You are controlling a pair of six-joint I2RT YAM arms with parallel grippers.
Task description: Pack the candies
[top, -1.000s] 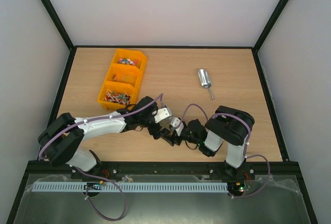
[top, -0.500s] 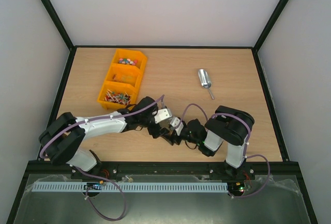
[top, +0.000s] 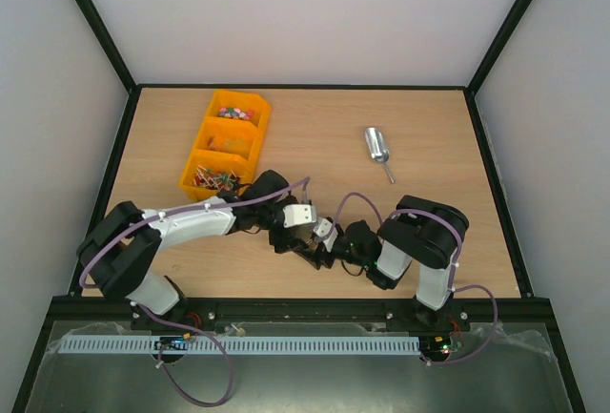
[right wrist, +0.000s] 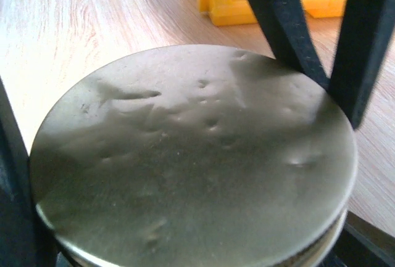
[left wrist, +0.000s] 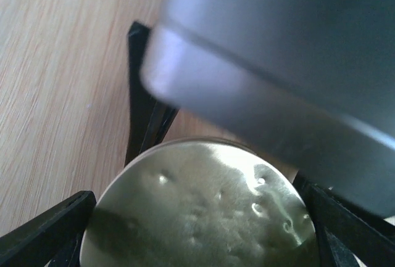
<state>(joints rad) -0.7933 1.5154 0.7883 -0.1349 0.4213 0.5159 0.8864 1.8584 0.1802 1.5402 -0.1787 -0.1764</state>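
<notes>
vs 1 s ago: left arm's elbow is swung further in over the table and its wrist sits a touch nearer the orange bin [top: 227, 146]; left claw [left wrist: 197, 230] is pinched in slightly. Right arm, bin and metal scoop [top: 377, 146] haven't moved. Pose: left arm lies low and stretched from its base across to centre, wrist bent back toward the near edge. Right arm is folded tight, elbow up, forearm reaching left. The claws meet nose to nose near the near edge of the table [top: 429, 232]. Left claw's fingers sit on opposite edges of the dented metal lid [right wrist: 191, 156], touching it, so it looks like it's grasping the lid. Right claw [right wrist: 185, 230] straddles the jar [right wrist: 324, 248] just under the lid, clamped on it as far as I can see. The candies [top: 233, 113] are in the bin's far and near compartments, well apart from both claws.
</notes>
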